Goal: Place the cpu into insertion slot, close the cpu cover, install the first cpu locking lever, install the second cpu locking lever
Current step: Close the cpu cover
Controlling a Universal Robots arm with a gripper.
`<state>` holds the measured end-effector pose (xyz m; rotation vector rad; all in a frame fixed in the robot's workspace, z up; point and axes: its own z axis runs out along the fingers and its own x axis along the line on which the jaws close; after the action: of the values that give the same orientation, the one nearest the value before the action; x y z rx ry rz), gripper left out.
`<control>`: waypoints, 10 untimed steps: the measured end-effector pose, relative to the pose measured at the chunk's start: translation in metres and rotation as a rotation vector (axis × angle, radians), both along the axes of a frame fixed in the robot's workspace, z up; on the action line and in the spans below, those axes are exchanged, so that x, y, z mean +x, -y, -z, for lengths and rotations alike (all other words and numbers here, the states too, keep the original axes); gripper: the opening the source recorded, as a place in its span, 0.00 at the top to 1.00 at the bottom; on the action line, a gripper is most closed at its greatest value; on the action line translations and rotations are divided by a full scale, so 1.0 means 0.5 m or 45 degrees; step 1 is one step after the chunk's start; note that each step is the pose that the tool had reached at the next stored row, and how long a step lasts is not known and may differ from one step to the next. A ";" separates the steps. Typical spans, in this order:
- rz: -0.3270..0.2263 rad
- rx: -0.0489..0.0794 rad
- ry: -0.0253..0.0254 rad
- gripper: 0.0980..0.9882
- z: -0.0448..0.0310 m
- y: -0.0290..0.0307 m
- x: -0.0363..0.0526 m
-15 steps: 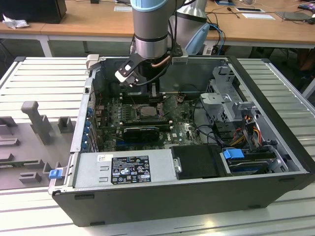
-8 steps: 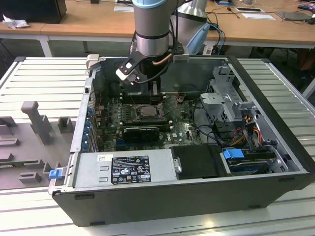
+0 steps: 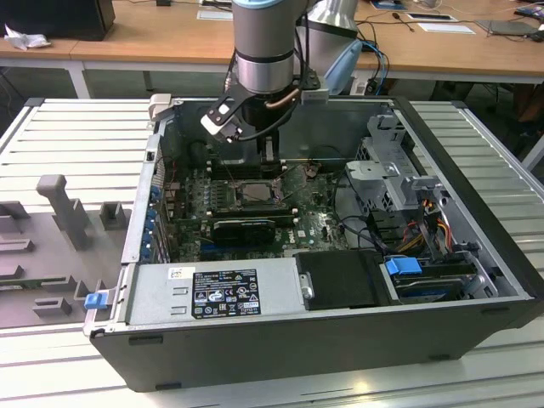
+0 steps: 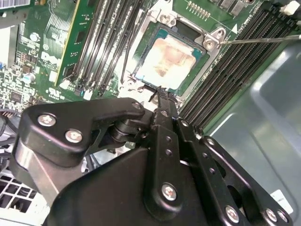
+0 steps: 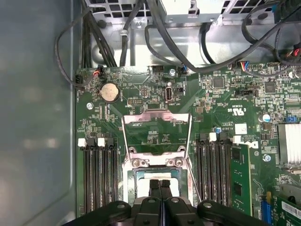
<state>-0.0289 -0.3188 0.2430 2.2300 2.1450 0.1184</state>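
You will find the gripper (image 5: 160, 182) low inside the open grey computer case (image 3: 280, 348). Its two black, matt fingers are pressed flat together. Only a fine seam runs between them, and you can see nothing pinched there. In the second wrist view, bolted black link bars taper to that narrow tip, which sits at the edge of the insertion slot (image 4: 214, 37). You cannot tell from either wrist view whether the tip touches the slot.

The cpu (image 4: 171, 61) is seated in the slot. It is a flat square with rounded corners and a pale, silvery-beige metal face that carries a dull sheen. A thin teal-green border frames it inside the slot's dark rim and silvery, screw-fastened frame.

The cpu cover (image 5: 157, 116) is swung open and clear of the chip. It is a thin, silvery plate, and the green motherboard (image 5: 221, 101) shows through its square cut-out. A thin, bright wire rod (image 5: 189, 136) runs along each side of the cover. In the second wrist view, one such rod (image 4: 263, 40) reaches away from a corner of the slot.

Long black ribbed memory slots (image 5: 99, 174) with white end clips flank the slot on both sides. A round, shiny coin cell (image 5: 109, 92) sits on the board beyond the cover.

In the exterior view, the arm's smooth grey and blue cylinder (image 3: 263, 42) stands directly over the board.
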 end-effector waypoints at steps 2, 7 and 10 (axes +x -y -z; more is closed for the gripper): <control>0.000 0.000 -0.0001 0.99 -0.006 0.000 0.002; 0.000 -0.001 -0.0002 0.99 -0.012 0.000 0.010; 0.000 0.000 0.0001 0.99 -0.020 0.000 0.014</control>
<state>-0.0220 -0.3187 0.2530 2.2300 2.1448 0.1186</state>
